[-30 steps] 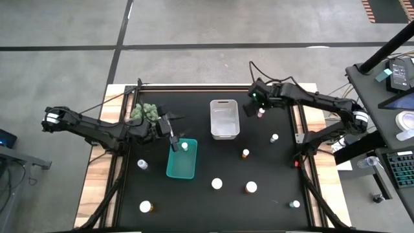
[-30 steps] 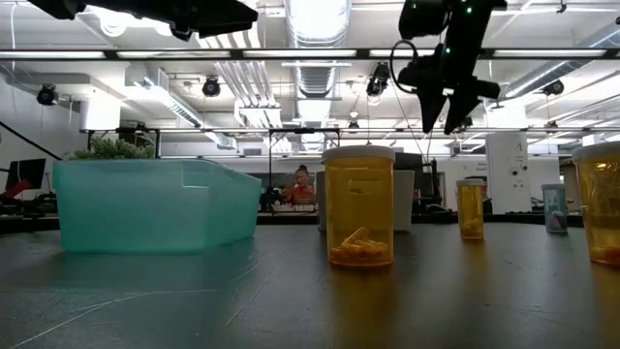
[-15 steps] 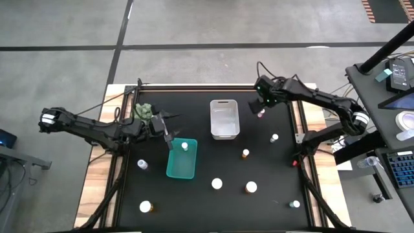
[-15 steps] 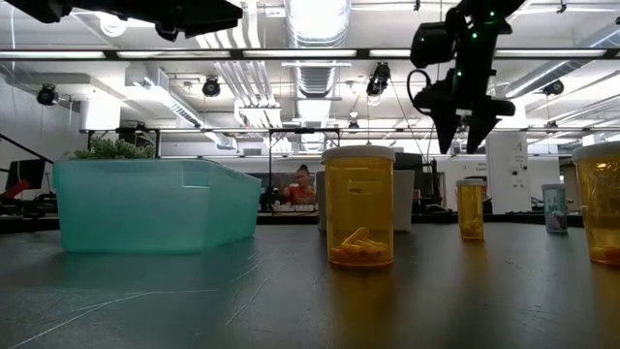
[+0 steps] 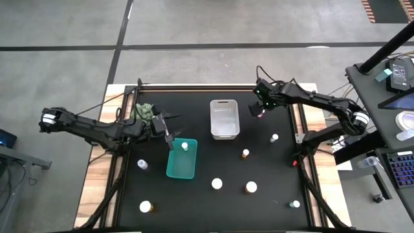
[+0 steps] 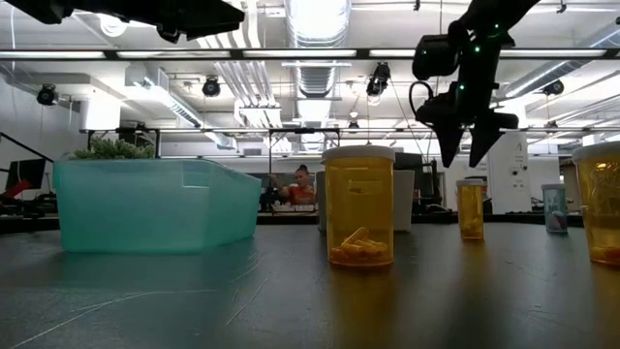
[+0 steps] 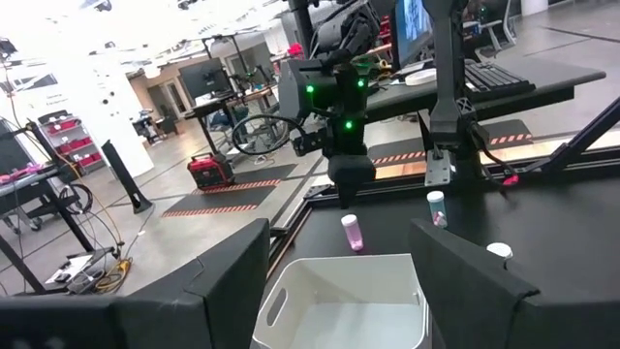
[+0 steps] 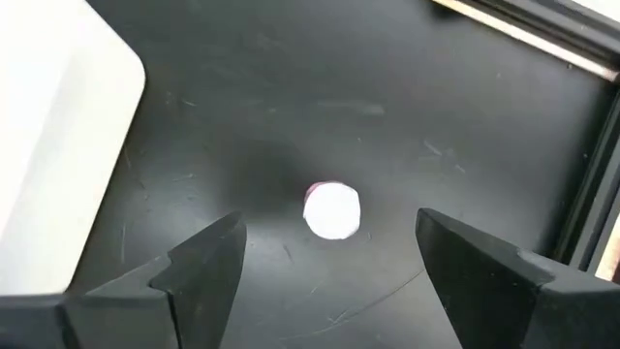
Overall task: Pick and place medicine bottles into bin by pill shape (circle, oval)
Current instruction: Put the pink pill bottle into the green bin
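Right gripper [image 8: 329, 257]: my working pincer; its fingers stand wide apart, holding nothing, raised above the table's far right part, just right of the white bin.
Target bottle [image 8: 332, 209]: a pink-bodied, white-capped bottle, upright on the black mat, straight under the right gripper and centred in the gap between its fingers, untouched by either.
Same bottle, left wrist view: I see it standing [image 7: 351, 233] below the right gripper, just beyond the white bin's far rim.
Change: over the last second I watched the right gripper slide rightward, away from the white bin's corner, to sit over this bottle; its fingers have spread wider.
Left gripper [image 5: 169, 137]: fingers parted and empty, above the far end of the teal bin; it has pulled back slightly toward the plant.
Bottles counted: nine from overhead — one in the teal bin [image 5: 184, 146], the pink one, and seven others scattered on the mat.
Bins: two — white bin [image 5: 224, 119] at the far centre, teal bin [image 5: 181, 159] nearer and to its left.
Plant [image 5: 143, 112]: one green bushy plant, at the mat's far left.
Mat [image 5: 213, 162]: black, covering the table.
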Tool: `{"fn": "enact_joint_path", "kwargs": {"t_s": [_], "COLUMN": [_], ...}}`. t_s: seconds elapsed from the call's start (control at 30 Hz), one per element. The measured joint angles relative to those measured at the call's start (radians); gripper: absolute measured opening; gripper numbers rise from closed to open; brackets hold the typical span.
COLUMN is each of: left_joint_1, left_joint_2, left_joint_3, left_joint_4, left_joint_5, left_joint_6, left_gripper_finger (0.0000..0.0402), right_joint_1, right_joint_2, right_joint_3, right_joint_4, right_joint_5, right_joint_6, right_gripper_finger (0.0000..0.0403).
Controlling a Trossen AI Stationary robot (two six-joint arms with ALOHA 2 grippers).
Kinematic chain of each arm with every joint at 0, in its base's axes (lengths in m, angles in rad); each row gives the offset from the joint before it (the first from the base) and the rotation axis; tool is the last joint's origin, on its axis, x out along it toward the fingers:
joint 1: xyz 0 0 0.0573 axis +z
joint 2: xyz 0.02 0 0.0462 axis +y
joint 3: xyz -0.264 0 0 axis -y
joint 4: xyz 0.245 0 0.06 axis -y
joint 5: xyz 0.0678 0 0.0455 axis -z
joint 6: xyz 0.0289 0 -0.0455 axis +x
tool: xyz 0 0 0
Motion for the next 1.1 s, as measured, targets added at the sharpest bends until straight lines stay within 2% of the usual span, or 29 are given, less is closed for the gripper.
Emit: {"fn": "enact_joint_path", "kwargs": {"t_s": [0.63,1.1], "left_joint_1": [0.000,0.000], "left_joint_2": [0.001,0.001], "left_joint_3": [0.000,0.000], "left_joint_4": [0.000,0.000], "left_joint_5": [0.000,0.001], "left_joint_6": [0.008,0.009], "left_gripper_finger": [0.0233,0.0233], "right_joint_1": [-0.001,-0.001], "right_joint_2": [0.000,0.000], "right_joint_3": [-0.016,-0.163], "right_joint_4": [0.027,0.200], "right_joint_5": [0.001,0.001], "right_joint_6": [0.010,0.043], "right_gripper_finger": [0.0292,0.0292]}}
